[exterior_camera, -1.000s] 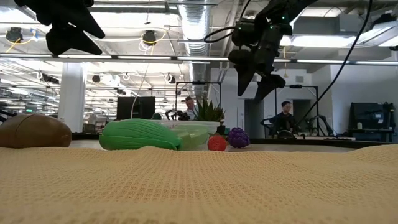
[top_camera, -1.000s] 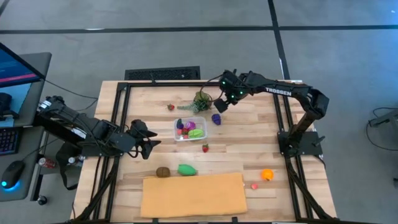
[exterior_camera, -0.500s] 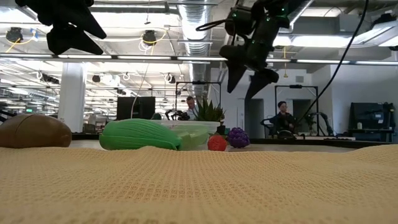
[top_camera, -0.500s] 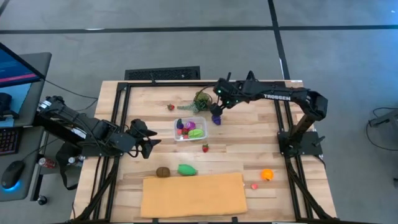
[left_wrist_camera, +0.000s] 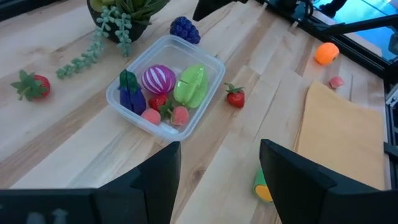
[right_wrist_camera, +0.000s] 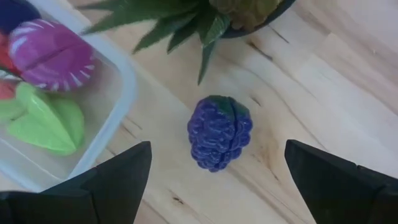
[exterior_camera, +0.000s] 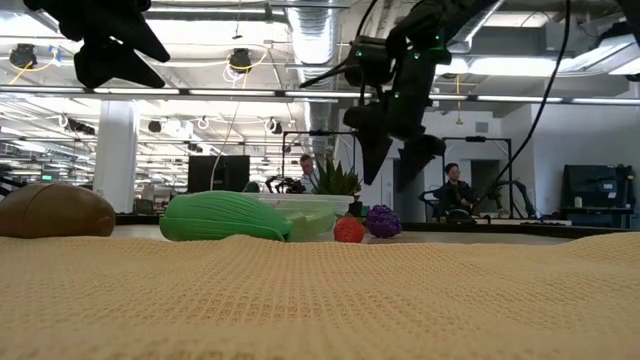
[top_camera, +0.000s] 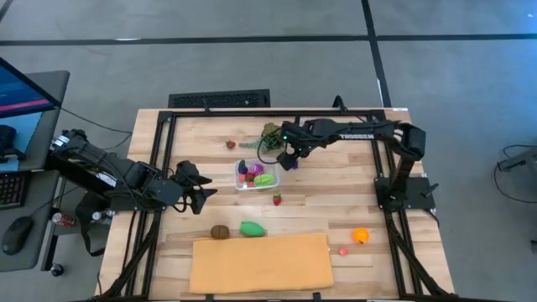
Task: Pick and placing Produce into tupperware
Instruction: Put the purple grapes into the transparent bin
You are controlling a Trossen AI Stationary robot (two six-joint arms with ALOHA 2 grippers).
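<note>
The purple grapes [right_wrist_camera: 219, 132] lie on the wood just right of the clear tupperware [right_wrist_camera: 127, 93]. My right gripper [right_wrist_camera: 217, 186] hovers open above the grapes, one finger on each side, touching nothing; the low view shows it [exterior_camera: 395, 165] well above the grapes [exterior_camera: 382, 221]. The tupperware [top_camera: 270, 179] holds several pieces of produce: purple, green and red. Loose strawberries [top_camera: 231, 144] [top_camera: 277, 200], a brown piece [top_camera: 220, 231], a green piece [top_camera: 252, 228], an orange piece [top_camera: 360, 236] and a pink piece [top_camera: 344, 250] lie on the table. My left gripper [top_camera: 201, 191] waits open at the table's left.
A big tan sheet [top_camera: 260, 262] covers the near middle of the table. The leafy plant [top_camera: 273, 134] stands just beyond the tupperware, close to my right arm. Black frame rails [top_camera: 159, 151] run along the table's left and right sides. People sit in the room behind.
My right gripper has swung toward the table's left and come down, from over the plant's right side to a spot above the purple grapes beside the tupperware. Its fingers stay open. The produce and my left arm have not moved.
</note>
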